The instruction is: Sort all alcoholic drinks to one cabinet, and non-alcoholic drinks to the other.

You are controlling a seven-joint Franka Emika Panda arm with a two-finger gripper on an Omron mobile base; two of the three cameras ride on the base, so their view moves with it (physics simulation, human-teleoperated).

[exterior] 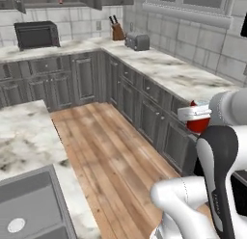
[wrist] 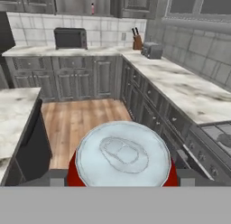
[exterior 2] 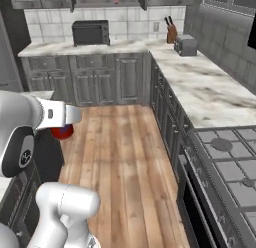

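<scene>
A grey kitchen with marble-look surfaces [wrist: 189,90] wraps round a wooden plank floor [exterior 2: 120,152]. On the far surface stand a dark microwave [wrist: 71,38], a knife block [wrist: 136,41] and a silver toaster [wrist: 152,50]; a stove top [exterior 2: 232,162] lies along the right-hand run and a sink [exterior: 29,209] sits in the island on the left. High on the far wall a cabinet [wrist: 83,4] stands open, and the small pink bottle [wrist: 93,8] stands upright on its shelf. The gripper [wrist: 122,175] is raised over the floor, well apart from the surfaces, and its jaws stand wide around the red soda can [wrist: 122,153], one on each side, holding it. The can's silver top faces the hand camera.
</scene>
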